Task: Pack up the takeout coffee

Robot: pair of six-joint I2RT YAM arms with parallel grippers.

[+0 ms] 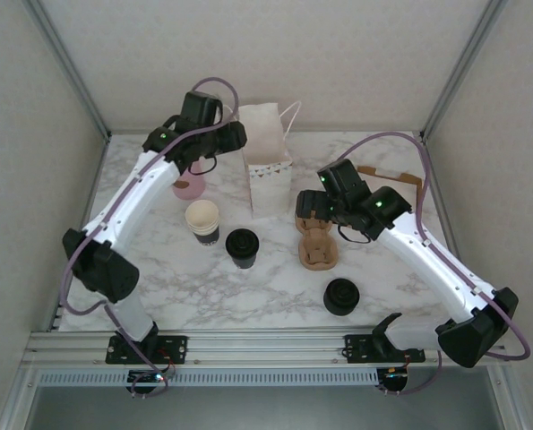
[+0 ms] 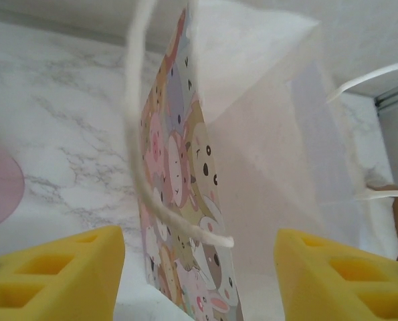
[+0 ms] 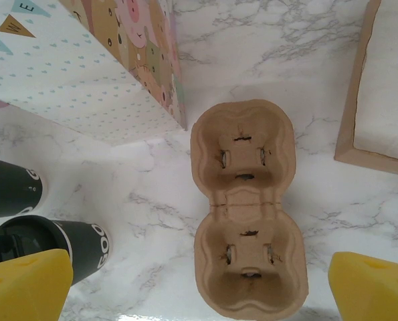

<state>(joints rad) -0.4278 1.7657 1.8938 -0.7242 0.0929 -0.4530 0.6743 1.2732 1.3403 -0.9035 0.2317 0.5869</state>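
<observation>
The takeout coffee point(image 1: 242, 246), a dark cup with a black lid, stands on the marble table in front of the white paper bag point(image 1: 266, 159). In the right wrist view the takeout coffee point(image 3: 75, 246) is at the lower left. My left gripper point(image 1: 233, 136) is at the bag's upper left edge. Seen from the left wrist, the left gripper point(image 2: 199, 267) is open, and its yellow fingers point(image 2: 58, 274) flank the bag's patterned side point(image 2: 178, 180) and string handle point(image 2: 140, 167) without touching. My right gripper point(image 1: 309, 208) hangs open over the cardboard cup carrier point(image 3: 247, 214).
A lidless cup point(image 1: 202, 220) stands left of the coffee, and a pink object point(image 1: 188, 186) behind it. A stack of black lids point(image 1: 340, 296) sits near the front. A brown flat box point(image 1: 393, 179) lies at the back right. Frame posts bound the table.
</observation>
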